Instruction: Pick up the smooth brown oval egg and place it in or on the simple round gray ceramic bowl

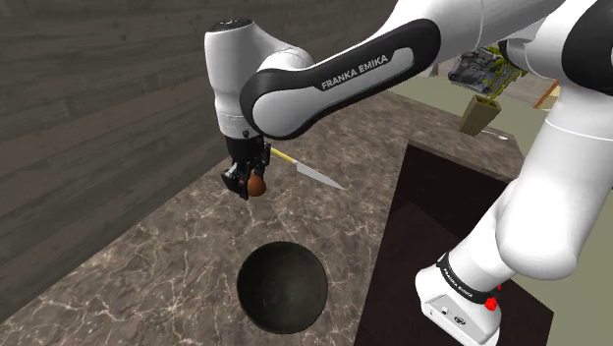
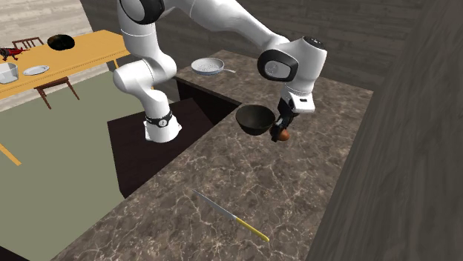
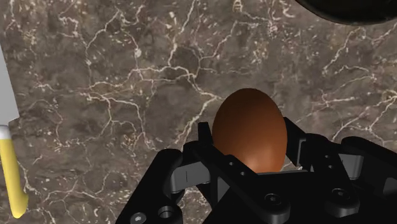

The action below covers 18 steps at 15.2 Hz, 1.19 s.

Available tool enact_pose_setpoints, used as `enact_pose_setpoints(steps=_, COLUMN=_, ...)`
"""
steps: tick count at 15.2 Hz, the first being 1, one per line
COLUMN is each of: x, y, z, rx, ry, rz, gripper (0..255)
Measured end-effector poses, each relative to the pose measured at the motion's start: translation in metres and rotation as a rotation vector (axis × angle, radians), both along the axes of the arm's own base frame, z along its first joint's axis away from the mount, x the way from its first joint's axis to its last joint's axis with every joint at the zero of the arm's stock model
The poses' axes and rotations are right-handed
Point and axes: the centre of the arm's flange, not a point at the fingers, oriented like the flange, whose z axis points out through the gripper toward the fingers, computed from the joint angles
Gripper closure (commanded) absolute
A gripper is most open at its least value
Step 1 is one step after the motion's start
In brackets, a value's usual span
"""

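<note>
Jaws are clamped on the egg (image 3: 249, 130), one finger on each flank. It's seated well back between them (so the butt end is buried in the black hardware and I can't tell how much contact there really is). Its long axis runs roughly level with the counter, with the narrow end poking out beyond the fingers. It's brown and glossy. In the shoulder view it hangs clear of the marble, though how high is anyone's guess.

What matters for the next move is that the bowl (image 1: 283, 285) isn't under the egg. In the shoulder view it sits lower in frame than the jaws, toward the stand, with a strip of bare counter between them. In the second exterior view it's just left of the jaws and looks almost touching, but I'd put that down to the angle. My read is a sideways carry toward the stand before any release.

The bowl looks nearly black rather than gray, and empty. In the wrist view its rim is cut off at the corner. A yellow-handled knife (image 2: 230, 216) lies roughly on the opposite side of the jaws from the bowl, well apart from both.
</note>
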Motion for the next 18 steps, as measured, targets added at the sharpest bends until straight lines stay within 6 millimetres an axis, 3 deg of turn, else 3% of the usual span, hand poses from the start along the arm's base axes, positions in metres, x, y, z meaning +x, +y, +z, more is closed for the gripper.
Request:
enact_pose_setpoints(steps=5, x=-0.008, y=0.002, z=0.022, rx=0.000, ry=0.000, rz=0.000, gripper=255)
enact_pose_setpoints(steps=12, x=-0.089, y=0.021, z=0.025, rx=0.000, ry=0.001, rz=0.001, gripper=255)
enact_pose_setpoints(steps=18, x=-0.170, y=0.040, z=0.020, rx=0.000, ry=0.000, rz=0.002, gripper=255)
